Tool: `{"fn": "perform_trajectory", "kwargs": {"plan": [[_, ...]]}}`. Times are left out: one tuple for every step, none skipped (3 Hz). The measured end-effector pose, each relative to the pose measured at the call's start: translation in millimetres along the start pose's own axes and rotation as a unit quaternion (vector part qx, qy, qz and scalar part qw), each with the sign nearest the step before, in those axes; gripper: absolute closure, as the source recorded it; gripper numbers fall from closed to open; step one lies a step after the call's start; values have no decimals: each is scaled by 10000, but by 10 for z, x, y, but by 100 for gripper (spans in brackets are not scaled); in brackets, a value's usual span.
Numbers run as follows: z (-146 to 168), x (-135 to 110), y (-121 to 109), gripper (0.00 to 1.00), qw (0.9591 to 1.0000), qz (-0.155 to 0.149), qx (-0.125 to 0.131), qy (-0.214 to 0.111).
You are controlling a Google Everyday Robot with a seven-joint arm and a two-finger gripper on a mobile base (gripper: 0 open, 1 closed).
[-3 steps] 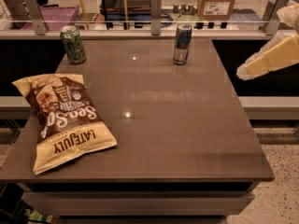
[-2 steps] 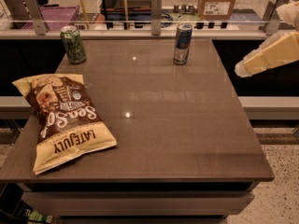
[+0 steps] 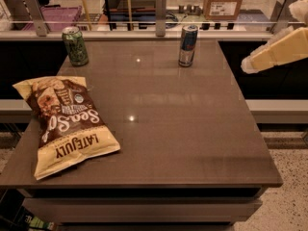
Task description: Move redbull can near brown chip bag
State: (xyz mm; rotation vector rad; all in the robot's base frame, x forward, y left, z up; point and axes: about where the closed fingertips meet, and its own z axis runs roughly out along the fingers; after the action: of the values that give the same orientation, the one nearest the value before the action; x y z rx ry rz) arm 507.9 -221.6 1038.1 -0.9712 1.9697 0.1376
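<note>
The redbull can (image 3: 187,45), slim, blue and silver, stands upright at the far middle of the brown table (image 3: 183,129). The brown chip bag (image 3: 66,123) lies flat at the table's left front, its lettering upside down to me. My gripper (image 3: 246,65) is the pale tip of the cream arm (image 3: 281,51) that reaches in from the right edge. It hangs in the air beyond the table's right side, to the right of the can and apart from it. It holds nothing that I can see.
A wider green can (image 3: 75,45) stands upright at the table's far left corner. A glass rail with metal posts (image 3: 160,8) runs along the far edge. A cardboard box (image 3: 223,0) sits behind it.
The arm's tip has risen slightly at the right edge. The cans and the bag have not moved.
</note>
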Motion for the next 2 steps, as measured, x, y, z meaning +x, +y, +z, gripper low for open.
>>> {"fn": "perform_trajectory", "kwargs": {"plan": [[280, -113, -28, 0, 9986, 492, 124, -179], [569, -282, -75, 0, 9937, 958, 365, -443]]}}
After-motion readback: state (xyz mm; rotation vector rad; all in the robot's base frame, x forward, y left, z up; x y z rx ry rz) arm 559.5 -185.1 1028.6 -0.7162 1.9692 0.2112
